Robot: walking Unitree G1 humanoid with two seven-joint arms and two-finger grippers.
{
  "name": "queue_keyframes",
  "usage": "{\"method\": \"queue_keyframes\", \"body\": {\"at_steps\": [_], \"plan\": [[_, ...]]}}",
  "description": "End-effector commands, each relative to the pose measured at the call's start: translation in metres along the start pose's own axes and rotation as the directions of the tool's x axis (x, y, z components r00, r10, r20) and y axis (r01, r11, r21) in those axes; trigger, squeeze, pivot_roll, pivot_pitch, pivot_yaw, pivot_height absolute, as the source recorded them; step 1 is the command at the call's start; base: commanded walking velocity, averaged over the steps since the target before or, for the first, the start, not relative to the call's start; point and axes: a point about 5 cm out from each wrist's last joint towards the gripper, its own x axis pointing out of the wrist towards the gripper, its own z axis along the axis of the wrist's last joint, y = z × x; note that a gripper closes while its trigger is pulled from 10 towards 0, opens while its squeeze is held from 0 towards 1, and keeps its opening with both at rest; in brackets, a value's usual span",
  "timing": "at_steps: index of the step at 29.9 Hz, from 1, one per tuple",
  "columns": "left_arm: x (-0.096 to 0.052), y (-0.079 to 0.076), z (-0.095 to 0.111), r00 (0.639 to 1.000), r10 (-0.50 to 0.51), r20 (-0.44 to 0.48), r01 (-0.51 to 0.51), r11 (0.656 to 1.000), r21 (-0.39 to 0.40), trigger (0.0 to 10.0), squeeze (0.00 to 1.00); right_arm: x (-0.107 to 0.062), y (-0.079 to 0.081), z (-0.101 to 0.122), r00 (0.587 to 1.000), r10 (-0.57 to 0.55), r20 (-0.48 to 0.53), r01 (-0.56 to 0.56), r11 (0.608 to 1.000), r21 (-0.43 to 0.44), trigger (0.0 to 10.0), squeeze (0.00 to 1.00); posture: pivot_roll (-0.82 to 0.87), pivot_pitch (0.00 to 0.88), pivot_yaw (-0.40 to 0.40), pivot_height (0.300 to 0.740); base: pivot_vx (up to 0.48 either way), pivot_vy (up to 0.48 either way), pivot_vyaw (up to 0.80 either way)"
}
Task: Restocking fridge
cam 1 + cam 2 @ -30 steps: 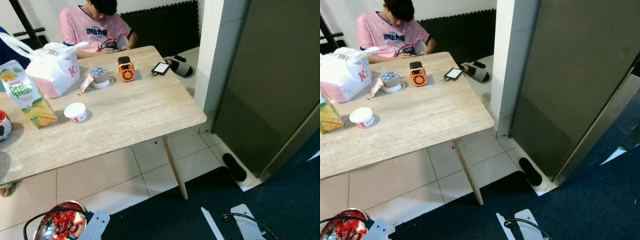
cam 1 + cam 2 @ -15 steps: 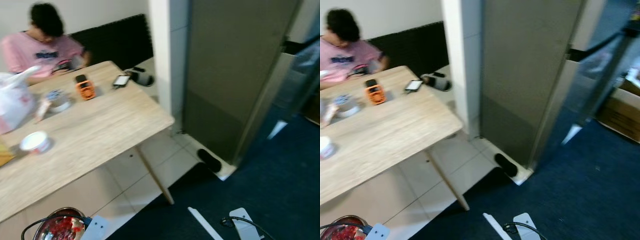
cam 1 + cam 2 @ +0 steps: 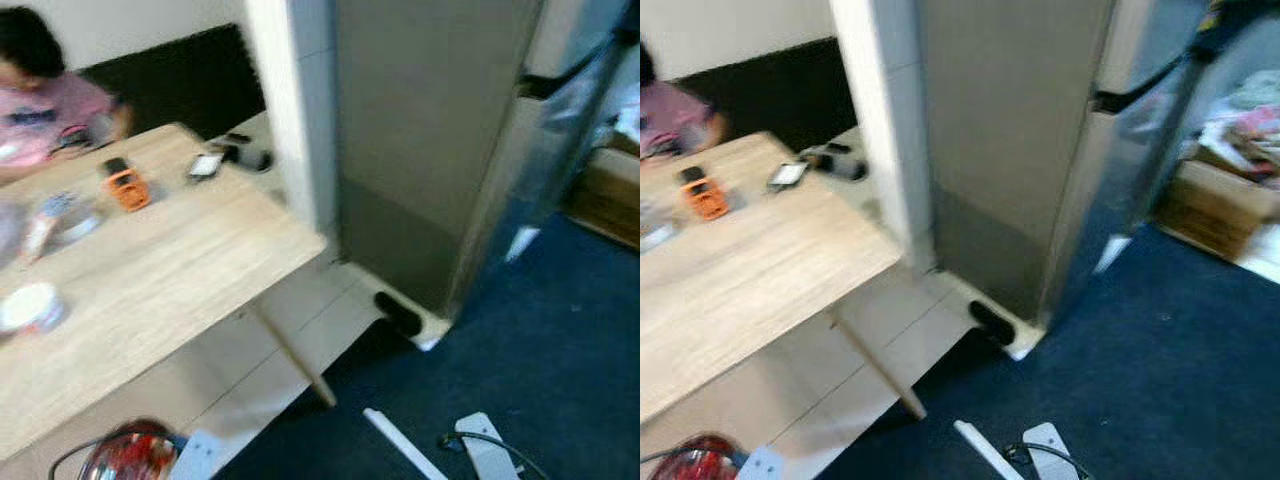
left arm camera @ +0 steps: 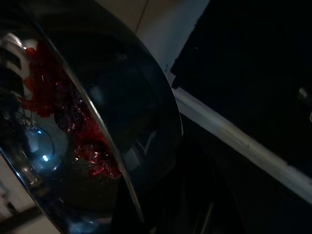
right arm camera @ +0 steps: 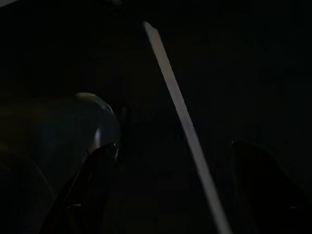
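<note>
The tall grey fridge (image 3: 430, 150) stands ahead, just right of a white tiled pillar (image 3: 290, 100), and its door looks closed. At the lower left edge of the eye views sits a shiny metal bowl (image 3: 125, 455) with red food in it. In the left wrist view the bowl (image 4: 83, 126) is very close, and my left gripper (image 4: 146, 209) is shut on its rim. My right gripper (image 5: 175, 195) hangs low over the dark carpet, its two fingers (image 5: 97, 180) wide apart and empty.
A wooden table (image 3: 150, 290) stands to the left with an orange gadget (image 3: 124, 186), a phone (image 3: 207, 165) and a white cup (image 3: 28, 308); a person in pink (image 3: 45, 100) sits behind it. Blue carpet (image 3: 540, 340) lies before the fridge. A cardboard box (image 3: 1215, 195) is at right.
The whole view has swung right, so the table slid left and the fridge came to the centre. The bowl stays in my left gripper.
</note>
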Motion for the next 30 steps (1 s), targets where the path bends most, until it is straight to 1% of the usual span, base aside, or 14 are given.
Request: {"method": "queue_keyframes", "body": {"at_steps": [1,6,8,11,15,19,22,23,26,29,30], "plan": [[-0.002,-0.006,-0.008,1.0,-0.01,-0.026,0.01,1.0,-0.001,10.0,0.0,0.0,-0.001,0.001,1.0,-0.005,0.005,0.005,0.999,-0.032,10.0,0.0,-0.07,0.0,0.053,0.74,0.0,0.0,0.76],[-0.002,-0.008,-0.007,1.0,-0.012,-0.023,0.012,1.0,-0.016,10.0,0.0,0.0,-0.003,0.001,1.0,-0.011,0.01,0.011,1.0,-0.014,10.0,0.0,-0.07,0.0,0.043,0.74,0.0,0.0,0.71],[-0.002,-0.009,-0.006,1.0,-0.014,-0.021,0.014,1.0,-0.027,10.0,0.0,-0.001,-0.005,0.001,1.0,-0.02,0.011,0.02,1.0,-0.001,10.0,0.0,-0.07,0.0,0.041,0.74,0.0,0.0,0.0],[-0.002,-0.01,-0.007,1.0,-0.019,-0.023,0.018,0.999,-0.037,10.0,0.0,-0.001,-0.006,0.001,1.0,-0.03,0.008,0.03,0.999,-0.018,10.0,0.0,-0.06,0.0,0.031,0.74,0.0,0.0,0.0],[-0.002,-0.01,-0.01,0.999,-0.019,-0.031,0.017,0.999,-0.047,10.0,0.0,0.0,-0.004,0.003,1.0,-0.023,0.018,0.023,0.999,-0.033,10.0,0.0,-0.06,0.0,0.023,0.74,0.0,0.0,0.0],[-0.002,-0.007,-0.009,0.999,-0.011,-0.031,0.009,0.997,-0.074,10.0,0.0,0.0,-0.004,0.012,0.999,-0.019,0.037,0.021,0.998,-0.062,10.0,0.0,-0.04,0.0,0.014,0.74,0.0,0.0,0.0],[-0.002,-0.006,-0.007,1.0,-0.008,-0.023,0.006,0.996,-0.084,10.0,0.0,0.001,-0.006,0.021,0.998,-0.02,0.061,0.024,0.998,-0.066,10.0,0.0,-0.02,0.0,0.005,0.74,0.0,0.0,0.0],[-0.002,-0.009,-0.006,1.0,-0.012,-0.02,0.01,0.995,-0.096,10.0,0.0,0.001,-0.009,0.025,0.998,-0.025,0.065,0.03,0.997,-0.075,10.0,0.0,-0.01,0.0,-0.002,0.74,0.0,0.0,0.0],[-0.002,-0.012,-0.006,1.0,-0.017,-0.019,0.015,0.993,-0.113,10.0,0.0,0.001,-0.011,0.028,0.997,-0.029,0.071,0.035,0.996,-0.081,10.0,0.0,-0.01,0.0,-0.011,0.74,0.0,0.0,0.0],[-0.005,-0.022,-0.011,0.998,-0.05,-0.029,0.046,0.992,-0.117,10.0,0.0,0.0,-0.016,0.033,0.995,-0.044,0.085,0.05,0.996,-0.069,10.0,0.0,-0.02,0.0,-0.009,0.74,0.0,0.0,0.0],[-0.006,-0.027,-0.013,0.997,-0.073,-0.035,0.069,0.992,-0.105,10.0,0.0,0.0,-0.019,0.036,0.994,-0.053,0.092,0.059,0.997,-0.059,10.0,0.0,-0.04,0.0,-0.009,0.74,0.0,0.0,0.0]]}}
